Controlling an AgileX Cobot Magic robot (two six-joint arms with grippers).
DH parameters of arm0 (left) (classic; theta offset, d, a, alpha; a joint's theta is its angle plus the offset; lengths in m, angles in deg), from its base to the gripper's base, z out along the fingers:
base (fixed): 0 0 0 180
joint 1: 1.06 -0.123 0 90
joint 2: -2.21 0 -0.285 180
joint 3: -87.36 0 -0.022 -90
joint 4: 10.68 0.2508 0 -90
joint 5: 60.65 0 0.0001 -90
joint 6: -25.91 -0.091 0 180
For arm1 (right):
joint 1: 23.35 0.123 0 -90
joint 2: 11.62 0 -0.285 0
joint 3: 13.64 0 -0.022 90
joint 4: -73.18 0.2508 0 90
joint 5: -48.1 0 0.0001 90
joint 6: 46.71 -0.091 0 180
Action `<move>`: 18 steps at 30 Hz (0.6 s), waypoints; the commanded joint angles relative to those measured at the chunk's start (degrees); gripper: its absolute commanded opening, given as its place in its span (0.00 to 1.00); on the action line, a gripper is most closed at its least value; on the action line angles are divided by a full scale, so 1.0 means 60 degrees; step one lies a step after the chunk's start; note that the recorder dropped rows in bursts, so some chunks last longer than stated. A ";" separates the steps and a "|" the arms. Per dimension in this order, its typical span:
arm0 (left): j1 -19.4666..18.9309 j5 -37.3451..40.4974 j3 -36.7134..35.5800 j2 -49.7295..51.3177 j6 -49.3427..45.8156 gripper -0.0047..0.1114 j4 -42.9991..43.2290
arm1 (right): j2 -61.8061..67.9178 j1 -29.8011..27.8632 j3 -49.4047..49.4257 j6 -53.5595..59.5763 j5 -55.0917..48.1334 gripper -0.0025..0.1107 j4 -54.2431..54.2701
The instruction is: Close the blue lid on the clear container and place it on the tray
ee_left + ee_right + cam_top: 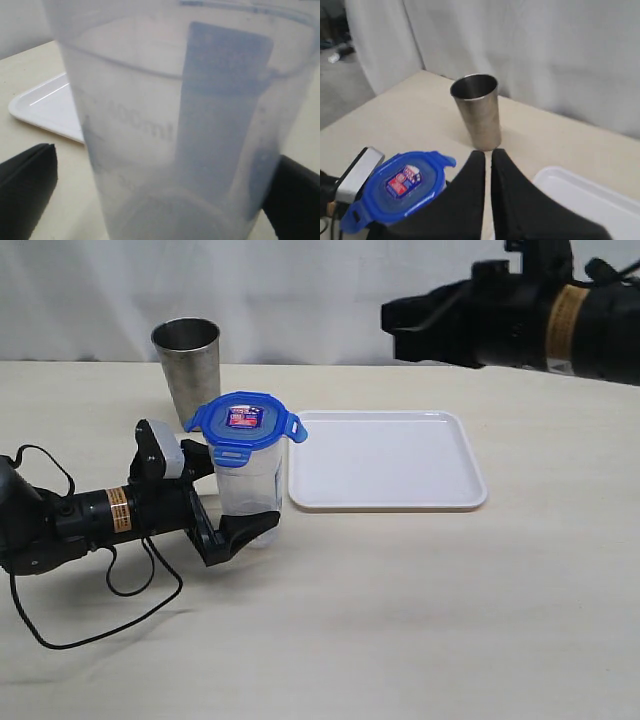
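Several marks, clearest "400ml", on clear container (150, 115); left gripper (160, 200) straddles it wide open, right gripper (488, 156) closed, empty.

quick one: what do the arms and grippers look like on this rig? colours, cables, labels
Both arms are black. The left arm carries an orange label band, a pale grey camera housing at the wrist, and loose black cables. The right arm has a yellowish label band. The left gripper and right gripper both have flat black fingers.

clear container (165, 125) blurred, top cut off
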 commanded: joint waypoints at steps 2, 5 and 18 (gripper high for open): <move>0.0055 -0.0082 0.0031 0.0017 0.0068 0.95 -0.0074 | 0.1909 -0.2063 0.0082 -0.0795 0.3891 0.06 -0.0260; 0.0055 -0.0082 0.0031 0.0017 0.0068 0.95 -0.0048 | 0.2987 -0.2068 0.0082 -0.0671 0.4040 0.06 -0.0437; 0.0061 -0.0082 0.0031 0.0017 0.0068 0.95 -0.0048 | 0.6091 -0.0847 -0.1205 -0.1053 0.5820 0.06 -0.0443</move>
